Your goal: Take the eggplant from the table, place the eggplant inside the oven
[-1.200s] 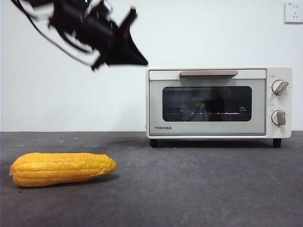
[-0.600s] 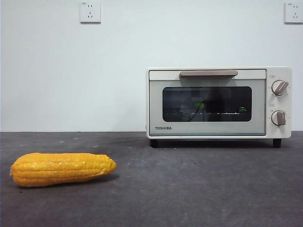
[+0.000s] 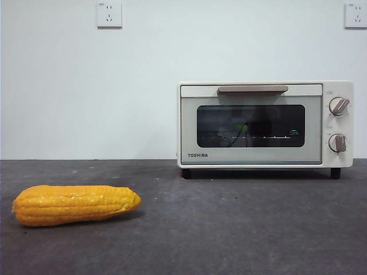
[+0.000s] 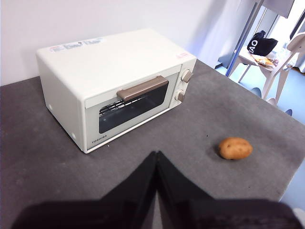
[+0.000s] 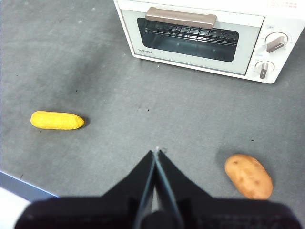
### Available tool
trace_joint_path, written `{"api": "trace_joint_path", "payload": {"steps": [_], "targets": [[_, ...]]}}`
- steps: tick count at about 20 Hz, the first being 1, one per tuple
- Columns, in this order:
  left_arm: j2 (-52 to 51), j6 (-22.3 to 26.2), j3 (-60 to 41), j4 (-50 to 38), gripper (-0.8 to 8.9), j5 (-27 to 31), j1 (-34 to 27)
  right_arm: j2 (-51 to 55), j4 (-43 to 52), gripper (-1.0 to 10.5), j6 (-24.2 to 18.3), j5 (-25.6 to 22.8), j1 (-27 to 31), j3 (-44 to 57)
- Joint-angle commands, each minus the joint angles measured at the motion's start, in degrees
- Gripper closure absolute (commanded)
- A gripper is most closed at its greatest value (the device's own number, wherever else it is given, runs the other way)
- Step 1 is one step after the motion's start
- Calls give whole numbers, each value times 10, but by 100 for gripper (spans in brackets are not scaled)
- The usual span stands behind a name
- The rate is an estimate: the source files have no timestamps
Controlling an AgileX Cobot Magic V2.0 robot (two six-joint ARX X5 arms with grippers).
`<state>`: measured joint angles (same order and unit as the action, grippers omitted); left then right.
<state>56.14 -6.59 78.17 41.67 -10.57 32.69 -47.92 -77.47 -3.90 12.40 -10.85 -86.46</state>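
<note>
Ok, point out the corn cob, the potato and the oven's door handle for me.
corn cob (image 3: 74, 204), front view, middle of its yellow body.
potato (image 5: 248, 175), right wrist view, centre of its brown skin.
oven door handle (image 3: 252, 89), front view, middle of the beige bar.

Table (image 3: 241, 229): I see a dark grey, faintly speckled matte surface.
Oven (image 3: 265, 124): it stands at the back on short dark feet, door closed.
Corn cob (image 3: 75, 204): it lies on its side, well apart from the oven.
Potato (image 5: 248, 175): it rests on the table before the oven's knob end.
</note>
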Motion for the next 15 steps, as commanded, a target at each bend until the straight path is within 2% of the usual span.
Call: {"api": "trace_joint_path", "payload": {"steps": [1,15], "targets": [[1,6,0,1,818,1,2,0,-12,946,-2,2,-1,2],[2,6,0,4,818,1,2,-40,-12,946,-2,0,-1,2]]}}
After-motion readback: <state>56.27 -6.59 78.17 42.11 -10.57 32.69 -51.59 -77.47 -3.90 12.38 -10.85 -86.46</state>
